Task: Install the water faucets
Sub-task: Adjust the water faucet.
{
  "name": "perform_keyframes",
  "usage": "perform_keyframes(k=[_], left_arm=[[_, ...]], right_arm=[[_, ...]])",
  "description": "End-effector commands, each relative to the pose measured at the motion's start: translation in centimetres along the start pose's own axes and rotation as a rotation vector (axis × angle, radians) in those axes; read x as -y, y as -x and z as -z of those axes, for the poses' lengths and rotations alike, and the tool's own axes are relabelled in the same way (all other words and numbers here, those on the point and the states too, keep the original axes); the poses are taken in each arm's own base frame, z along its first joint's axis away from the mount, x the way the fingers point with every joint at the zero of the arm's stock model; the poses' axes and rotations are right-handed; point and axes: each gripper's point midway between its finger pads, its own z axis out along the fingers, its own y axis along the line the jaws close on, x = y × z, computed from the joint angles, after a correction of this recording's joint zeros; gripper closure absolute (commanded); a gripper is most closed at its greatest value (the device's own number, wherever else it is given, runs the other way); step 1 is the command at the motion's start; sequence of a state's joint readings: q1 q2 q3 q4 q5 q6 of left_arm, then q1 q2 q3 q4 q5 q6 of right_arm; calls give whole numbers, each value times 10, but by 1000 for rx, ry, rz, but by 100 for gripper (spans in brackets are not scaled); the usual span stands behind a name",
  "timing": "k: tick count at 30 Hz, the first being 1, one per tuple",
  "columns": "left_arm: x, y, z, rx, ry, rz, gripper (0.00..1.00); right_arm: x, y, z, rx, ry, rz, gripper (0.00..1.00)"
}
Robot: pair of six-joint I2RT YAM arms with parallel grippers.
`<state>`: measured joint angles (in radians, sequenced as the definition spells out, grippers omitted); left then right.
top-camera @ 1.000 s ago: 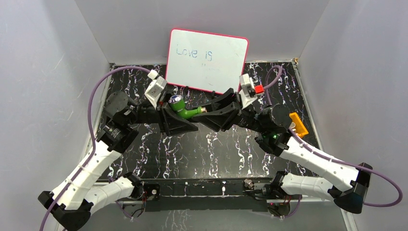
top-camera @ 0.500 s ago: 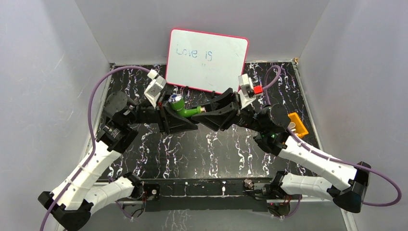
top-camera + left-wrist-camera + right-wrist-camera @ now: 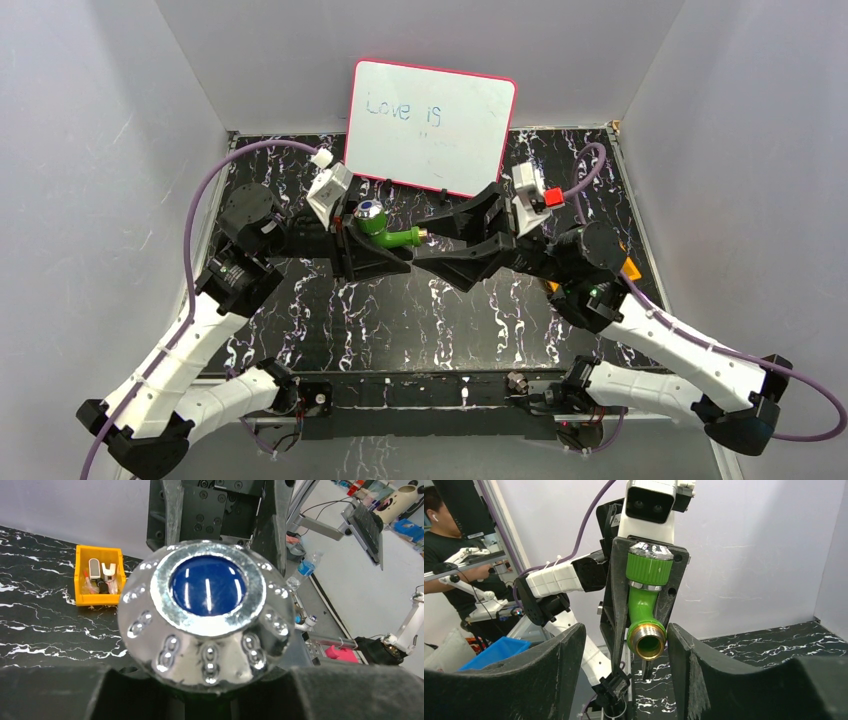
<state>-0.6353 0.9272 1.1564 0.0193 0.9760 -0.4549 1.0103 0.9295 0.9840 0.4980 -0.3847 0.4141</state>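
Right claw (image 3: 425,242) stood open, its two black fingers spread to either side of the tap's threaded end and, as far as the wrist view showed, touching nothing. Left claw (image 3: 378,243) was clamped on the small green plastic tap (image 3: 392,236), pinching it at the smooth green neck below the ribbed collar and holding it clear above the black white-veined marble table (image 3: 450,310), in front of the pink-rimmed whiteboard (image 3: 432,125). The tap's long axis ran roughly level from left to right. At the left claw's side sat the round knob (image 3: 205,615), chrome-bright, dimpled round the rim, with a glossy blue disc in the middle. Next came a smooth bent green neck, then the brass-coloured threaded metal end (image 3: 646,641), an open hollow ring whose mouth faced straight into the right claw's gap. The right arm was therefore the nearer to the free end, and any grasp or mating would probably have to run along that axis. Smooth plastic and rounded metal could slip or turn under a light pinch. An orange plastic tray (image 3: 100,600) of small metal pieces lay well apart on the table
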Motion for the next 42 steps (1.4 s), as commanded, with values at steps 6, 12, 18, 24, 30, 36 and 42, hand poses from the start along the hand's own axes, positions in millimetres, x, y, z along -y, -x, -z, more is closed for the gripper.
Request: perform_keyframes(k=[6, 12, 18, 24, 30, 36, 42], left_arm=[[14, 10, 3, -7, -34, -43, 100], [15, 9, 2, -11, -41, -40, 100], [15, 10, 2, -8, -42, -44, 100], [12, 11, 1, 0, -29, -37, 77], [13, 15, 0, 12, -36, -47, 63], [13, 14, 0, 11, -44, -44, 83], [14, 16, 1, 22, -36, -49, 100]], right_arm=[[-6, 26, 3, 46, -14, 60, 43], [-5, 21, -2, 29, -3, 50, 52], [-5, 13, -4, 6, 14, 31, 80], [-5, 3, -7, -20, 27, 0, 100], [-6, -2, -13, -36, 57, -23, 100], [-5, -6, -15, -42, 63, -33, 100], [-4, -7, -11, -43, 47, -28, 100]])
